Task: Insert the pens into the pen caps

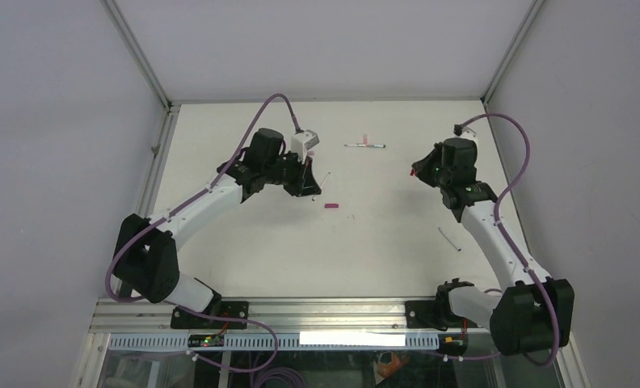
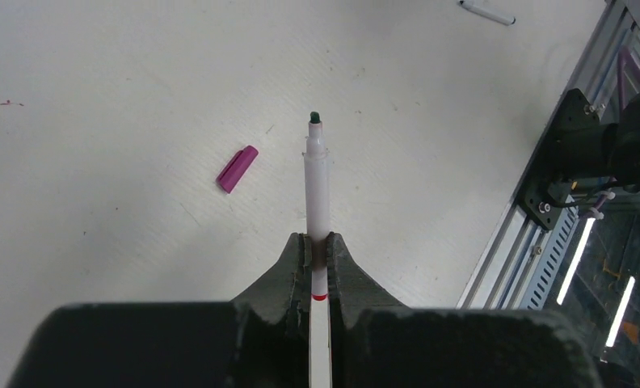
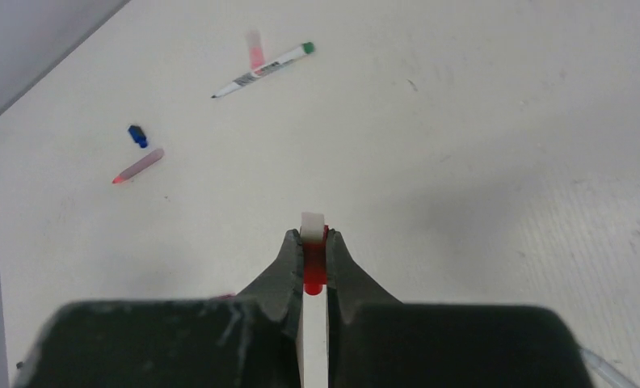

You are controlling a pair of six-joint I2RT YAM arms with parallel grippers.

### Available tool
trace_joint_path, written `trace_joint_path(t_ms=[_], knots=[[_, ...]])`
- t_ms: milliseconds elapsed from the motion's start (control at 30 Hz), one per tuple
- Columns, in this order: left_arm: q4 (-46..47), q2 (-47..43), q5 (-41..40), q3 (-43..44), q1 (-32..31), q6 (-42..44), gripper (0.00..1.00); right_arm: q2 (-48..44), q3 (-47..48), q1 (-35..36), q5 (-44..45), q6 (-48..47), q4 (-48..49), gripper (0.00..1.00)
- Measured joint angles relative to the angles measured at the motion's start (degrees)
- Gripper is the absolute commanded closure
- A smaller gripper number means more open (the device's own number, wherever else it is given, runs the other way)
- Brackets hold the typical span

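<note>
We see the left fingers (image 2: 288,271), matte black and wedge-shaped, pinching the white pen (image 2: 317,190) by its smooth round barrel, just ahead of a thin red band. The pen sticks straight out past the fingertips and steps down through a small collar to a dark green nib, held clear above the counter (image 2: 98,267). The counter is a flat off-white sheet with a faint grain and a few scuffs. On it, left of the nib in the left wrist view and apart from the pen, lies the magenta cap (image 2: 237,169). It is a short glossy tube with a flat clip along one side.

The right fingers (image 3: 284,271), the same black plastic but scratched grey along the edges, are pressed onto the red cap (image 3: 314,271). This is a stubby, slightly translucent piece with a pale squared end poking beyond the fingertips, and it is carried above the counter on the right side.

Near the far edge lies the green-ended pen (image 3: 260,70), slim and white with dark print on its barrel and a fine tip. The pink cap (image 3: 255,50), a pale blurred tube, sits right by its middle; we cannot tell whether they touch. Off to one side are the blue cap (image 3: 137,135), a tiny dark stub, and just beside it the pink pen (image 3: 139,166), frosted with a red point. A black-ended pen (image 2: 486,10) lies nearer the ribbed aluminium rail (image 2: 503,234).
</note>
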Motion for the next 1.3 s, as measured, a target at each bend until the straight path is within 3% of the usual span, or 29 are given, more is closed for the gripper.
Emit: trace_joint_path(t_ms=[367,733,1300], knots=[[2.29,-4.13,3.98,-0.96,-1.11,-1.46,1.00,-0.39,2.54,18.05,2.73,-7.32,8.83,1.00],[11.98,-4.13,12.50,-6.10,-1.16,-6.99,1.00,1.07,6.88,23.30,1.60,-8.57,15.08,1.00],[22.14,-4.11,13.46,-7.30,-1.16,-10.16,1.00,0.94,6.43,30.47,-5.49,-9.25,18.01,1.00]])
